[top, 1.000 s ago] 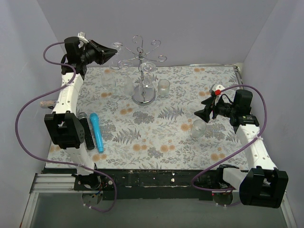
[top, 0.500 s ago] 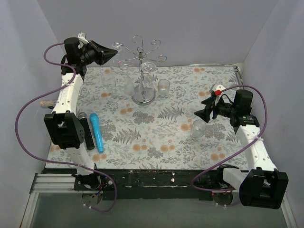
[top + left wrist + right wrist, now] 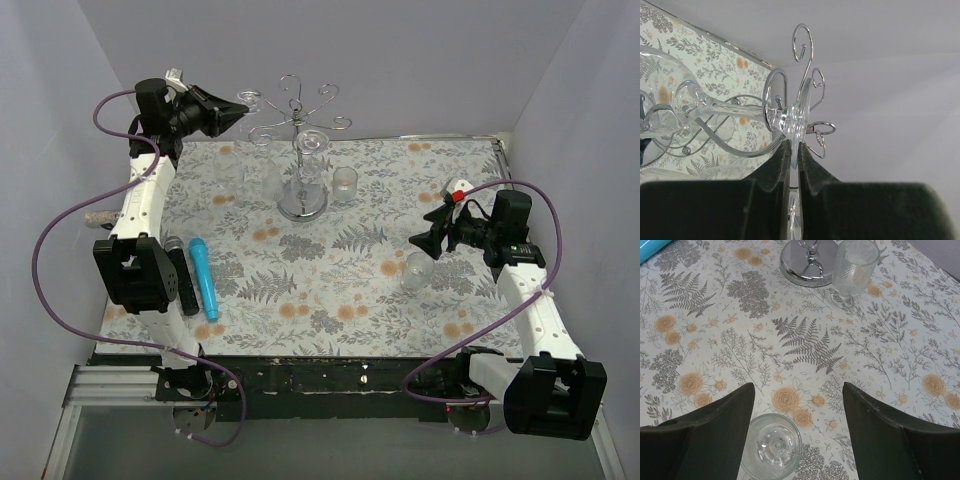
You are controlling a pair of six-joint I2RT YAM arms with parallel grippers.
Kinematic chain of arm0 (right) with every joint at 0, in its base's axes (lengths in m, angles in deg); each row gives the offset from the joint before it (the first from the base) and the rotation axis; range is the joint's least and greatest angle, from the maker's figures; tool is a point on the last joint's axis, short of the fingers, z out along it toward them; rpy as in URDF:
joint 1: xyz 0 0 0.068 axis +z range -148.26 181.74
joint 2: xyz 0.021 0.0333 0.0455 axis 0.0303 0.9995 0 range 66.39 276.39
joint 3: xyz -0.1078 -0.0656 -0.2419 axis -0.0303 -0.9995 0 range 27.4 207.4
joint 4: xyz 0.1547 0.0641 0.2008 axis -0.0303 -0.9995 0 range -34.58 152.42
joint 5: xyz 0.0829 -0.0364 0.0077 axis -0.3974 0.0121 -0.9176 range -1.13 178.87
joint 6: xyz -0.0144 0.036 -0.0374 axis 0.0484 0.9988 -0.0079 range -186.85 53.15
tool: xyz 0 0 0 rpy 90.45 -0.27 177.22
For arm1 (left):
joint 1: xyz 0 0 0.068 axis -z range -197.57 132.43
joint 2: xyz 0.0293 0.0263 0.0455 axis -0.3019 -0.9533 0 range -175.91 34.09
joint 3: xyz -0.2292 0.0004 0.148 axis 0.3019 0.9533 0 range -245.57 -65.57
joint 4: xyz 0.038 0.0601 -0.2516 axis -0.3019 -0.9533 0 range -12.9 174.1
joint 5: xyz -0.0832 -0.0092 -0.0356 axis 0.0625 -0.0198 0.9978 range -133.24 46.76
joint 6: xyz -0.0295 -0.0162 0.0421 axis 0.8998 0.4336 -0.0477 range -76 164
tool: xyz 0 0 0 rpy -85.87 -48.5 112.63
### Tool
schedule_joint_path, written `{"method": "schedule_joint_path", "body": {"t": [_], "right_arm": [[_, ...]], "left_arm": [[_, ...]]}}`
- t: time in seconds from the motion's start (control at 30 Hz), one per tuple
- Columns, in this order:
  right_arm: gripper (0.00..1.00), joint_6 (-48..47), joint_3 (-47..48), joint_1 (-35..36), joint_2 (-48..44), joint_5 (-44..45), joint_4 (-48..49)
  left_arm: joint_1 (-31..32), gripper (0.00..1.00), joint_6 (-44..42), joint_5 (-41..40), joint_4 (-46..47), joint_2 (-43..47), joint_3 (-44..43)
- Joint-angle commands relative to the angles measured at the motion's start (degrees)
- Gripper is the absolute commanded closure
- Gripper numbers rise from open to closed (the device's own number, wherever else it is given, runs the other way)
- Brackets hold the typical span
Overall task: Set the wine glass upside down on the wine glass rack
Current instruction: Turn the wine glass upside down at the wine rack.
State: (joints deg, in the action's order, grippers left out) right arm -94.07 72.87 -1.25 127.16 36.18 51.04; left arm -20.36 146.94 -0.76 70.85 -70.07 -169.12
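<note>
Up at the far left, level with the rack's top, we see the left gripper (image 3: 238,110), its fingers (image 3: 775,165) pinching the round foot of the wine glass (image 3: 792,120). We find that glass bowl-down, its stem lying in among the curled arms of the wine glass rack (image 3: 303,206); whether it rests on the wire we cannot tell. Further right, the right gripper (image 3: 799,387) hangs with fingers spread wide, holding nothing, above a second glass (image 3: 772,446) on the floral cloth (image 3: 805,340).
</note>
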Motion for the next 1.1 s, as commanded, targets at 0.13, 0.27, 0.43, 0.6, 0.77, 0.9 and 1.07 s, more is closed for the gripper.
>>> {"method": "schedule_joint_path", "body": {"t": [0.13, 0.27, 0.43, 0.6, 0.77, 0.9, 1.07], "right_arm": [[0.21, -0.46, -0.21, -0.27, -0.92, -0.93, 1.88], [0.21, -0.46, -0.21, -0.18, -1.01, -0.84, 1.88], [0.21, -0.46, -0.21, -0.18, -1.01, -0.84, 1.88], [0.21, -0.55, -0.21, -0.18, -1.01, -0.84, 1.88], [0.21, -0.55, -0.30, -0.27, -1.01, -0.84, 1.80], [0.21, -0.55, -0.30, -0.18, -1.01, -0.93, 1.97], [0.21, -0.46, -0.30, -0.18, -0.92, -0.84, 1.97]], "left_arm": [[0.41, 0.98, -0.19, 1.29, 2.53, 1.33, -0.87], [0.50, 0.96, -0.37, 1.20, 2.27, 1.06, -0.78], [0.59, 0.93, -0.72, 1.11, 2.09, 1.06, -0.78], [0.59, 0.89, -0.81, 1.03, 1.74, 1.15, -0.78], [0.50, 0.84, -1.24, 1.03, 1.48, 1.50, -0.34], [0.59, 0.82, -1.42, 0.94, 1.13, 1.77, -0.34], [0.59, 0.79, -1.95, 0.68, 0.60, 2.29, -0.16]]}}
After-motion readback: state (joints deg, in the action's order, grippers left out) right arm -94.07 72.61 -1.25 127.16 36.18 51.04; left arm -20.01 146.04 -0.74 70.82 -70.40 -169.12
